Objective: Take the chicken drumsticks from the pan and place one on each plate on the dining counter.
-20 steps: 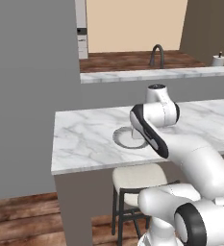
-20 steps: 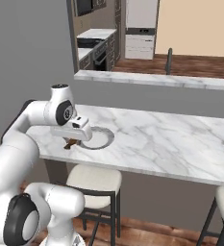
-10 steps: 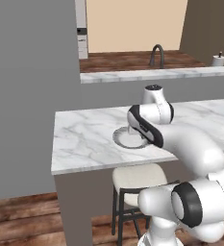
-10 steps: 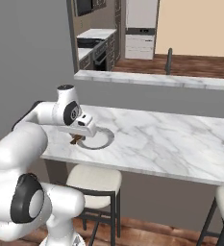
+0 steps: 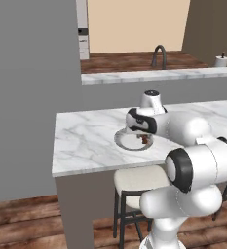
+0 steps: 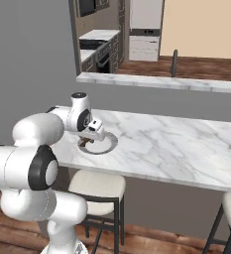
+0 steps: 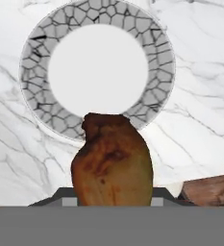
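My gripper is shut on an orange-brown chicken drumstick. It hangs just above the near edge of a round pale plate with a crackled grey rim. The plate lies on the white marble dining counter, near its left end, and its centre is bare. In the hand view the drumstick covers the gap between my fingertips and overlaps the plate's near rim. The pan is out of view.
Cream stools stand under the counter's front edge. Behind the dining counter runs a higher marble ledge with a dark faucet. A grey wall closes the left side.
The gripper has carried the drumstick a little further in over the plate's rim, and the arm has reached further out. The plate has stayed where it was.
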### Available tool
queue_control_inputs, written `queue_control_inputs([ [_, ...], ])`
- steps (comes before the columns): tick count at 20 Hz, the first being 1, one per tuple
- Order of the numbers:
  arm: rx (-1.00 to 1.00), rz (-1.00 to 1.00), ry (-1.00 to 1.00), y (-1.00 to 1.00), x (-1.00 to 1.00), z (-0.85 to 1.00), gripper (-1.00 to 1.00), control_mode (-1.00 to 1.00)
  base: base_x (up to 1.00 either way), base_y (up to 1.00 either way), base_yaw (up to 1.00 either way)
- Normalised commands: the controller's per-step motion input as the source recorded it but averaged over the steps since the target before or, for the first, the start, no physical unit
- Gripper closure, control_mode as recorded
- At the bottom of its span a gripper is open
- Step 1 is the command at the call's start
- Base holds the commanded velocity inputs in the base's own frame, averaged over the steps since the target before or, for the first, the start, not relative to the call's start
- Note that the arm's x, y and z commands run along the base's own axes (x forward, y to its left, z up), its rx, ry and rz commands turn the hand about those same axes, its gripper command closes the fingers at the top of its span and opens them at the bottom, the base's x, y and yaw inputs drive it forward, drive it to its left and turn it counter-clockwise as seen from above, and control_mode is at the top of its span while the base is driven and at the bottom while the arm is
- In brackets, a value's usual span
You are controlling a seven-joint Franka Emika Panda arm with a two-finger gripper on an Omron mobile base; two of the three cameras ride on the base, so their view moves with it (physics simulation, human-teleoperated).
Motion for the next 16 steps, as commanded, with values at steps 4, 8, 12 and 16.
queue_control_inputs([
  [4,0.02,0.03,-0.08,0.0,0.42,-0.56,1.0,-1.0,0.0,0.0,0.0],
  [8,0.0,0.0,0.0,0.08,0.42,-0.32,1.0,-1.0,0.0,0.0,0.0],
  [12,0.0,-0.01,0.01,0.09,0.31,-0.1,1.0,-1.0,0.0,0.0,0.0],
  [16,0.0,0.0,0.0,0.01,0.28,-0.14,1.0,-1.0,0.0,0.0,0.0],
])
